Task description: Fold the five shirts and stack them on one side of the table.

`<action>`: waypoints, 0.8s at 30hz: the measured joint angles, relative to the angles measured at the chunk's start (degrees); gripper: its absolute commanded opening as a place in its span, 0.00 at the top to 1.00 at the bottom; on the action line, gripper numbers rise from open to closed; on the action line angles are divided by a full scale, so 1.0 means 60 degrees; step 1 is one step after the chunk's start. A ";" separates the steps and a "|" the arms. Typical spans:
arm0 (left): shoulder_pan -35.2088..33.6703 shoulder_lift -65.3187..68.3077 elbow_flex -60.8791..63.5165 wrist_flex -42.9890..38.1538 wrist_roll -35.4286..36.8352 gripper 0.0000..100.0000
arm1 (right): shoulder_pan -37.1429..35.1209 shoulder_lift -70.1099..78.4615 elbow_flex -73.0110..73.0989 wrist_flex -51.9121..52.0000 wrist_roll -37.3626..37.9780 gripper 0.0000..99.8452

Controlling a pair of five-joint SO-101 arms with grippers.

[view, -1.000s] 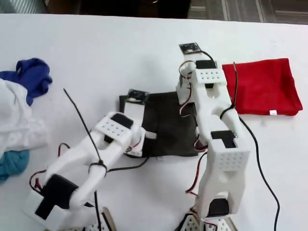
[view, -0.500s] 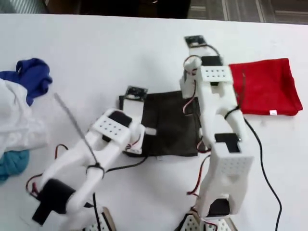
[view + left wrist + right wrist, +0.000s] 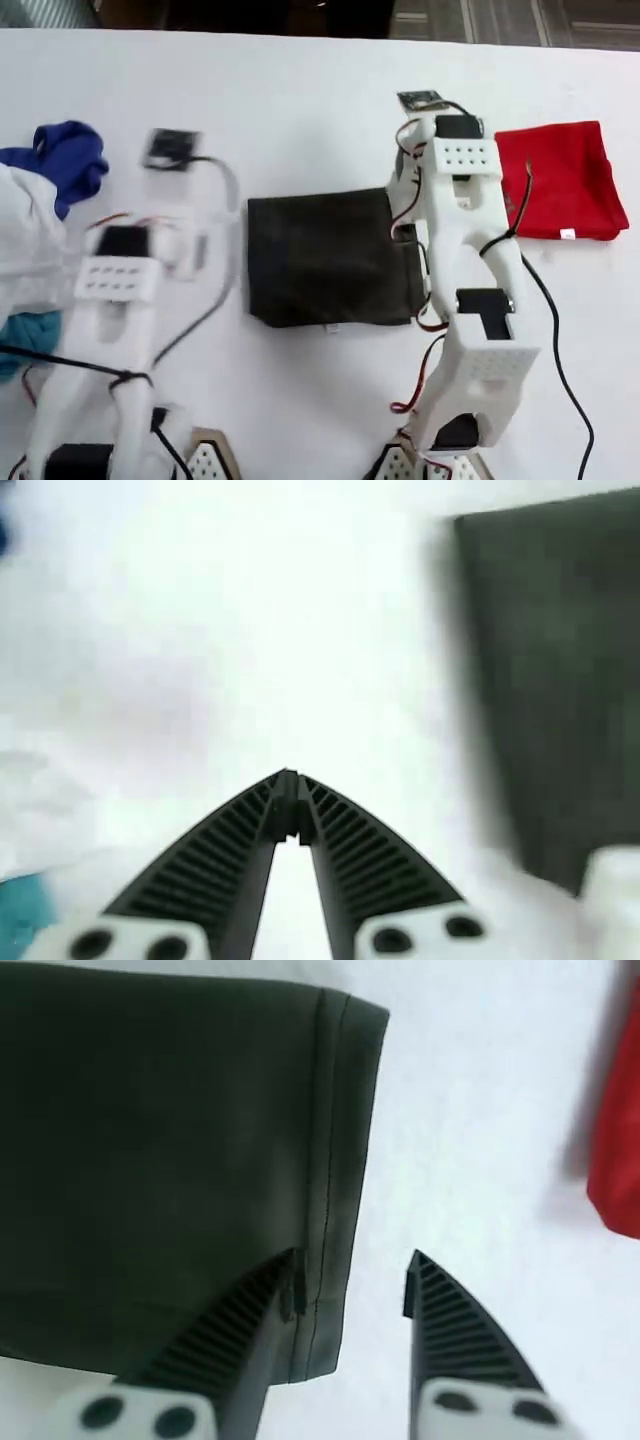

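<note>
Right gripper (image 3: 350, 1270) hangs open astride the hemmed edge of the folded dark shirt (image 3: 150, 1140), lying on the table (image 3: 300, 100) beside the red shirt (image 3: 615, 1160): soft, limp, light cloth, best pinched at that doubled hem.

Plain shirts on a white surface (image 3: 250, 90)
Black shirt (image 3: 330, 258), red shirt (image 3: 560, 180), blue shirt (image 3: 70, 155), white shirt (image 3: 25, 250), teal shirt (image 3: 20, 335).

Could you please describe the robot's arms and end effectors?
The left arm and right arm are white blocky shells with black motors, perforated plates, red and black cables. The left end effector and right end effector have black ridged tapered fingers.
</note>
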State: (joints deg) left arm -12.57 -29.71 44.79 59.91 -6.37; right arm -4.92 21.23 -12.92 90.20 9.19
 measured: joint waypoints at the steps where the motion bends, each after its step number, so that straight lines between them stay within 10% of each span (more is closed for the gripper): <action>1: -0.0615 -0.0015 0.0278 -0.0308 -0.0454 0.97 | 0.0015 0.0000 0.0103 -0.0103 0.0059 0.82; 9: -0.3355 -0.0015 0.1993 -0.1509 -0.1758 0.81 | -0.0176 0.0205 0.1187 -0.1319 0.0103 0.81; 24: -0.3560 -0.0029 0.2286 -0.1553 -0.1788 0.82 | -0.0571 0.1978 0.1070 -0.2198 0.0103 0.81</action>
State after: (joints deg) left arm -33.93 -29.89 58.51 50.59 -17.10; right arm -8.35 33.10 -6.51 77.01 9.80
